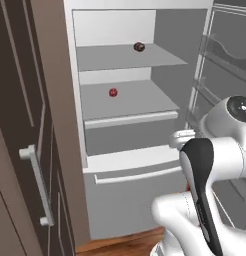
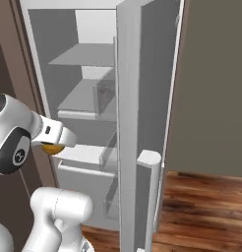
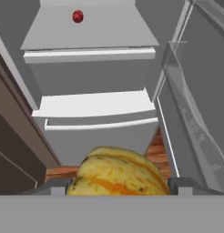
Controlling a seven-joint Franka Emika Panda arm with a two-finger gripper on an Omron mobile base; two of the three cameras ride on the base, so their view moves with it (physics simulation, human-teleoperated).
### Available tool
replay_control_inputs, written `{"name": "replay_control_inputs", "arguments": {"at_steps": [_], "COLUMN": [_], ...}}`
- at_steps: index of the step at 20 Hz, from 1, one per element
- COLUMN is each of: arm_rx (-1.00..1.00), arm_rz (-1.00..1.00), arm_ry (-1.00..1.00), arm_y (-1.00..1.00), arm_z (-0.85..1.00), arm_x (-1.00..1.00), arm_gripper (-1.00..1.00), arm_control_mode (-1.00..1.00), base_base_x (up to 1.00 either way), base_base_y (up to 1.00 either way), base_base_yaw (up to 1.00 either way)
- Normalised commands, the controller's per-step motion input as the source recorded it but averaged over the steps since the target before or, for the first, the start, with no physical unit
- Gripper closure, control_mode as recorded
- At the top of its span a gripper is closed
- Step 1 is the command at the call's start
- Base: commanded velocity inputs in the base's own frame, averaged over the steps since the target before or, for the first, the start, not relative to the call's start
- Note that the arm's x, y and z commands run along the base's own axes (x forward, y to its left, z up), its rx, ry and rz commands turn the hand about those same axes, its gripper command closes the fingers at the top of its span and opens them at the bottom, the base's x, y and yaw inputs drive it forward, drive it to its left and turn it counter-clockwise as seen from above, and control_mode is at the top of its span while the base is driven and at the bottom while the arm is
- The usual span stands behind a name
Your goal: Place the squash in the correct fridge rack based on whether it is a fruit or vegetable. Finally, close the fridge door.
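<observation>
Yellow squash with orange streaks sits between the two dark fingertips in the hand view, low centre at about 6 o'clock; gripper is pinching it, one tip on each side. In the right base view the squash shows as a small yellow-orange patch under the white hand at 9 o'clock, in front of the fridge and level with the top of the drawer front. It is outside the fridge, not on any shelf.

Fridge door is swung open, seen edge-on through the middle of the right base view, with its bar handle at the lower part. Clear bins line its inner face at 3 o'clock in the hand view.

Inside, in the left base view: upper fridge rack at 12 o'clock carries a dark brown ball near its back right corner. Lower shelf carries a small red ball, left of centre. The two balls are well apart, one shelf each. Below sits the lower drawer with a horizontal handle.

Dark brown cabinet with a pale bar handle at 9 o'clock, left of the fridge. Wood floor at 4 o'clock in the right base view.

Left base view: the hand is probably behind the arm's own elbow, hard to tell.
</observation>
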Motion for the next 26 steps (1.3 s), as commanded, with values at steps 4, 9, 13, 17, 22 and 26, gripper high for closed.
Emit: {"name": "replay_control_inputs", "arguments": {"at_steps": [4, 9, 13, 17, 22, 26], "arm_rx": [0.00, 0.00, 0.00, 0.00, 0.00, 0.00], "arm_rz": [0.00, 0.00, 0.00, 0.00, 0.00, 0.00], "arm_ry": [0.00, 0.00, 0.00, 0.00, 0.00, 0.00], "arm_y": [0.00, 0.00, 0.00, 0.00, 0.00, 0.00], "arm_z": [0.00, 0.00, 0.00, 0.00, 0.00, 0.00], "arm_x": [0.00, 0.00, 0.00, 0.00, 0.00, 0.00], "arm_gripper": [1.00, 1.00, 1.00, 1.00, 1.00, 1.00], "arm_control_mode": [1.00, 1.00, 1.00, 1.00, 1.00, 1.00], "base_base_x": [0.50, 0.49, 0.54, 0.58, 0.60, 0.43], "base_base_y": [0.26, 0.12, 0.18, 0.20, 0.20, 0.21], "base_base_yaw": [-0.04, -0.05, -0.05, -0.05, -0.05, -0.02]}}
